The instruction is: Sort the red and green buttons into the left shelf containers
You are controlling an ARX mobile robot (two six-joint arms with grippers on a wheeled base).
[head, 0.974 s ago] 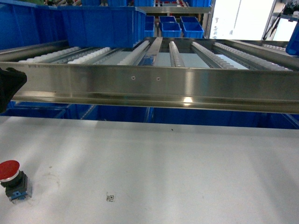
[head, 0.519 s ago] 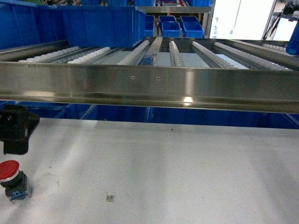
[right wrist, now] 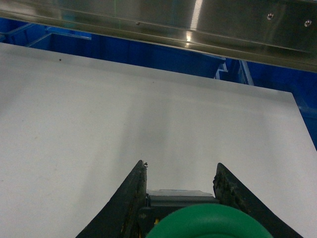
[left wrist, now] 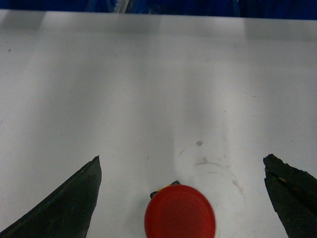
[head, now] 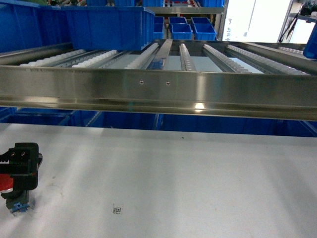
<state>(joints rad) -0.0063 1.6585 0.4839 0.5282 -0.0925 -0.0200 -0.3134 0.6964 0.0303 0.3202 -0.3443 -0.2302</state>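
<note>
- The red button (head: 6, 187) stands on the white table (head: 188, 183) at the near left corner of the head view, its red mushroom cap up and its black-and-blue body below.
- The left gripper (head: 21, 166) hangs directly over that button in the head view, covering most of the cap; only the cap's left edge and the blue base show past it.
- In the left wrist view the two dark fingers (left wrist: 64, 206) stand wide apart, one at the left edge and one at the right, and the red cap (left wrist: 180, 212) sits between them, about midway. Bare table shows on both sides of the cap, so neither finger touches it.
- The left gripper holds nothing.
- The green button (right wrist: 215, 224) shows only in the right wrist view, at the near bottom edge. Its green cap fills the space between the two dark fingers (right wrist: 130, 203) of the right gripper (right wrist: 181, 186), with its grey body just behind the cap.
- The right fingers press close on either side of the green button's body, gripping it above the white table.
- A steel roller shelf (head: 163, 89) spans the far side of the table; large blue bins (head: 106, 25) rest on its far left end.
</note>
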